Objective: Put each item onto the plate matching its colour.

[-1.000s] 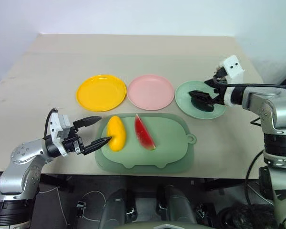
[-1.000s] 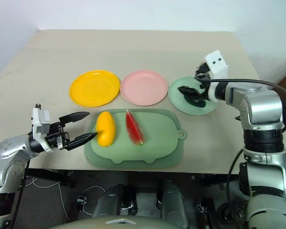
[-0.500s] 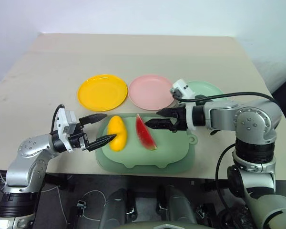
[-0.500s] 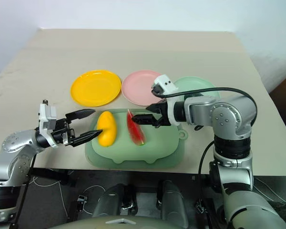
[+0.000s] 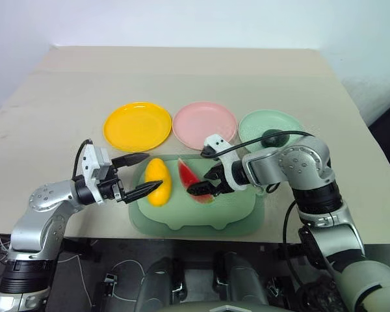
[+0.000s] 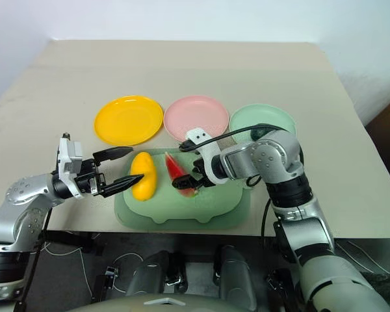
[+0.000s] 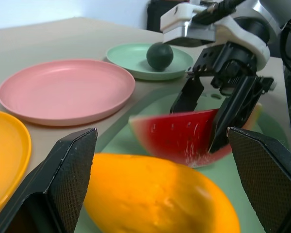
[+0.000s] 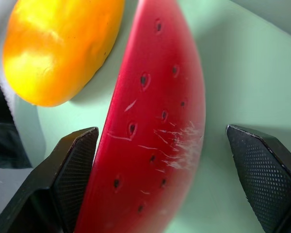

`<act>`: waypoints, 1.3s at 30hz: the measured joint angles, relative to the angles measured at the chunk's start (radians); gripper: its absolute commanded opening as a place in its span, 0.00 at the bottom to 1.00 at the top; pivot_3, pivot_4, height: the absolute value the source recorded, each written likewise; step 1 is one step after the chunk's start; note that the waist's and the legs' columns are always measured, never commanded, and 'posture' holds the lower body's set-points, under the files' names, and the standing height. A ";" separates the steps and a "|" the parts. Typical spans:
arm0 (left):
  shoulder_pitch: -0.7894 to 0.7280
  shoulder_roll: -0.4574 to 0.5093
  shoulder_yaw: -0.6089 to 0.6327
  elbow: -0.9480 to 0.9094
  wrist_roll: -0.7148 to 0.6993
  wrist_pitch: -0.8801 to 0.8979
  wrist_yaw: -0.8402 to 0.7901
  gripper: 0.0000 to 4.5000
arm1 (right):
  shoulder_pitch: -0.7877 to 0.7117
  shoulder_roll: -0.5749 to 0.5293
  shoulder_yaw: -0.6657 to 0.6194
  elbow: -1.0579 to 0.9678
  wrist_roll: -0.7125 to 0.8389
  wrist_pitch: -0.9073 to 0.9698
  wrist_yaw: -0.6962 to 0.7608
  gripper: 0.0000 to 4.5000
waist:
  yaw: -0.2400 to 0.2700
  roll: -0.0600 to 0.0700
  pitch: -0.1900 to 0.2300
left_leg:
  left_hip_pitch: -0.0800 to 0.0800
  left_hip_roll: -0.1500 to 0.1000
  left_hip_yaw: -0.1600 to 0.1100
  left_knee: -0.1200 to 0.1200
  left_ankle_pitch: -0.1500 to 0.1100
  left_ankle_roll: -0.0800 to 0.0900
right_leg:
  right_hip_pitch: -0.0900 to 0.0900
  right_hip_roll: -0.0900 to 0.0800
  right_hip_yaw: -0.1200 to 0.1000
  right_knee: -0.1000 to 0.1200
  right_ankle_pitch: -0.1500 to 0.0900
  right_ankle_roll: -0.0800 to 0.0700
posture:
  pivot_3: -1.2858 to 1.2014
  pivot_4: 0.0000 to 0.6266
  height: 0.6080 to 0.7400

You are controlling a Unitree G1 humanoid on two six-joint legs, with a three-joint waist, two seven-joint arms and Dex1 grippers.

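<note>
Avocado (image 7: 159, 56) sits on the green plate (image 5: 287, 125), so one down; mango (image 5: 157, 181) and watermelon (image 5: 190, 179) wait on the tray (image 5: 201, 220), each at a wide-open, empty gripper's fingers, left (image 5: 143, 175) and right (image 5: 205, 188).

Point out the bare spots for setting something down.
Free: yellow plate, pink plate, and the tabletop behind them. Crowded: green tray, where mango, watermelon wedge and both open grippers meet; avocado occupies the green plate.
</note>
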 measured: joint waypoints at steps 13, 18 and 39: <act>0.003 0.002 0.003 0.012 0.001 -0.008 -0.018 1.00 | -0.023 -0.019 0.134 -0.072 -0.156 -0.018 0.101 0.50 | 0.000 0.000 -0.001 | 0.000 0.000 0.000 0.000 0.000 0.000 | 0.000 0.000 0.000 0.000 0.000 0.000 | 0.52 0.24 0.67; 0.010 0.002 0.006 0.021 0.006 -0.024 -0.027 1.00 | -0.026 -0.029 0.172 -0.092 -0.209 -0.047 0.153 0.50 | -0.003 0.000 -0.001 | 0.001 0.001 0.000 0.000 0.000 0.000 | 0.000 0.000 0.000 0.000 0.000 0.000 | 0.52 0.24 0.67; 0.062 0.002 0.037 0.025 0.008 -0.051 -0.023 1.00 | -0.353 -0.024 0.070 0.693 -0.571 -0.642 0.443 0.50 | -0.030 0.000 -0.001 | -0.002 0.001 0.006 -0.001 0.001 0.000 | -0.009 0.001 0.003 0.007 0.000 0.001 | 0.52 0.24 0.67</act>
